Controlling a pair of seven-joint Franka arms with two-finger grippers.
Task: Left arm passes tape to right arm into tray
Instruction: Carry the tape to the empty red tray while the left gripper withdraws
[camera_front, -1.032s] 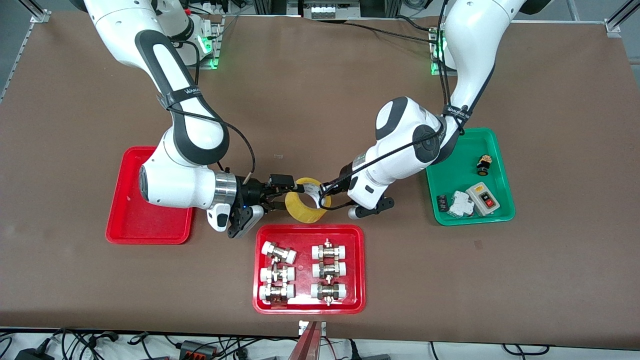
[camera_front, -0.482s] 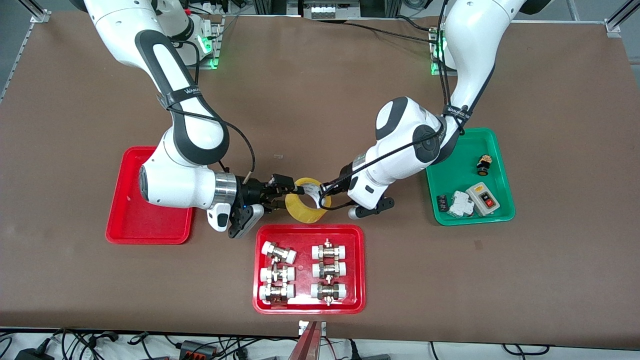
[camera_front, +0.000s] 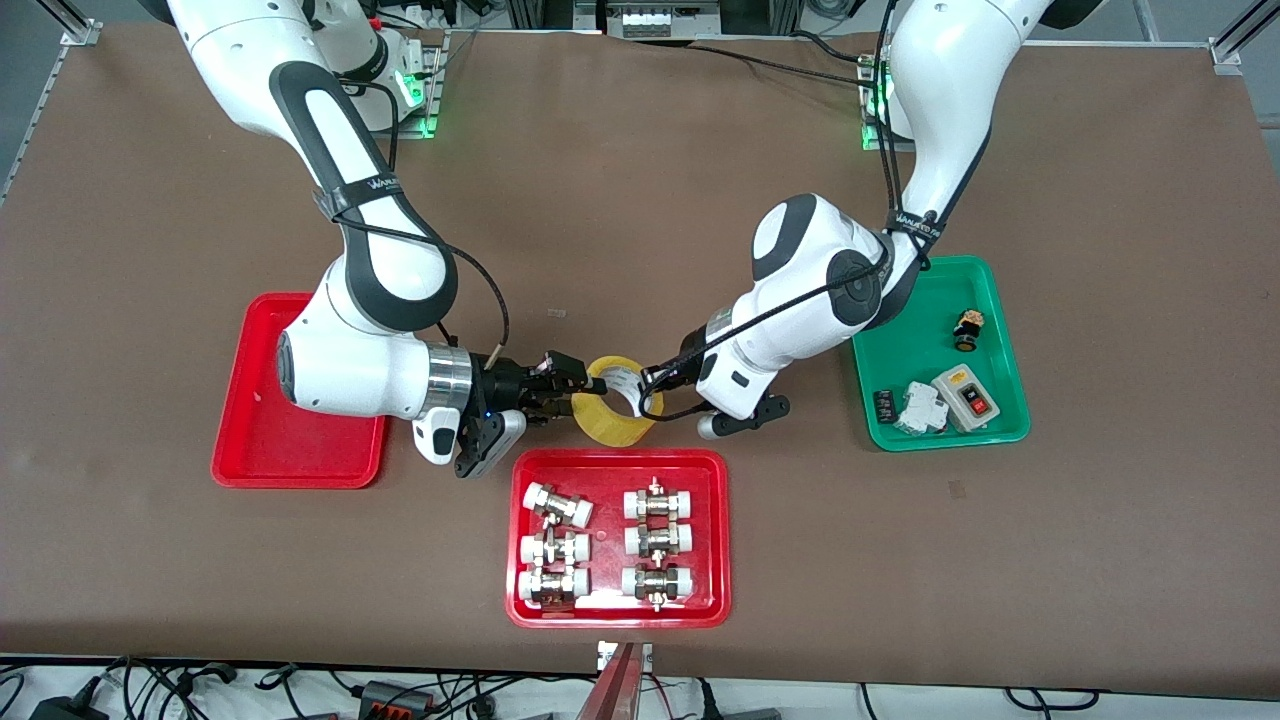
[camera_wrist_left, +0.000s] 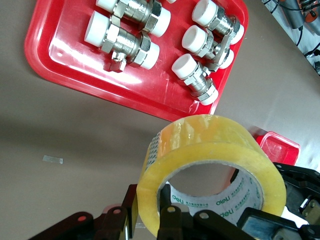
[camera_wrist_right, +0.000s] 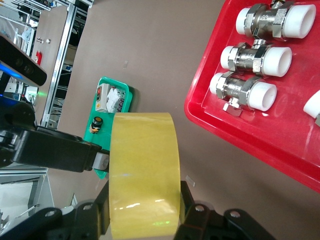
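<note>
A: Where's the tape (camera_front: 611, 402)?
B: Midair above bare table, near the fittings tray (camera_front: 619, 536). Right gripper (camera_front: 572, 390) clamps one side; left gripper (camera_front: 645, 392) grips the other.
A: Next?
B: You free left first, then carry to the tray (camera_front: 297, 392)

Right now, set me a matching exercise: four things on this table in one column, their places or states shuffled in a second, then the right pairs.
Things
1. tape
2. plain red tray
3. green tray
4. metal fittings

Places or states
A. toward the left arm's end of the table, holding a switch box
B. held up between the left gripper and the right gripper
C. lying in rows in the red tray nearest the front camera
D. partly under the right arm, with nothing seen in it

Pairs: 1-B, 2-D, 3-A, 4-C
</note>
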